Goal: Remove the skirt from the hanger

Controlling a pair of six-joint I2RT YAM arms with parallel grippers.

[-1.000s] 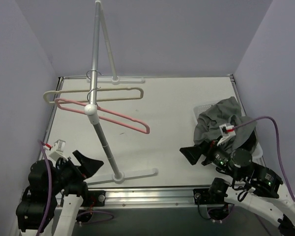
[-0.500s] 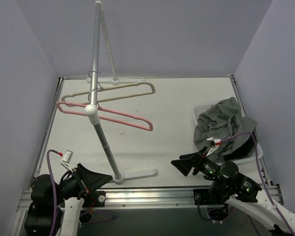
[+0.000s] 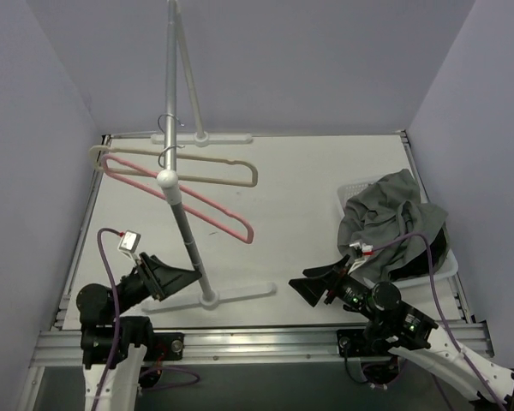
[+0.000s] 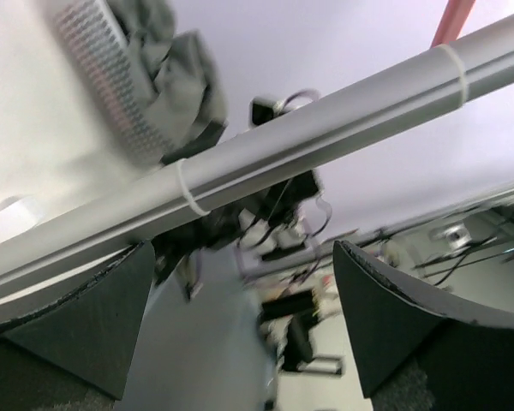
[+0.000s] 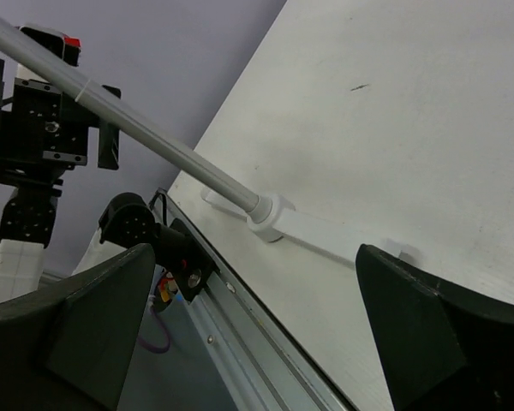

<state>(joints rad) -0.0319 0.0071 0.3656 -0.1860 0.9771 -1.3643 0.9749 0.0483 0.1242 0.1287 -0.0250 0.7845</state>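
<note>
Skirt (image 3: pixel 385 218) heaped in white basket (image 3: pixel 348 192), right side of table (image 3: pixel 308 180). Pink hanger (image 3: pixel 207 205) and beige hanger (image 3: pixel 207 163) hang on rack (image 3: pixel 167 94). Left gripper (image 3: pixel 184 276), right gripper (image 3: pixel 308 287): all 4 fingers spread wide, holding nothing.

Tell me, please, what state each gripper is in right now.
Left gripper: open, holding nothing.
Right gripper: open, holding nothing.
</note>
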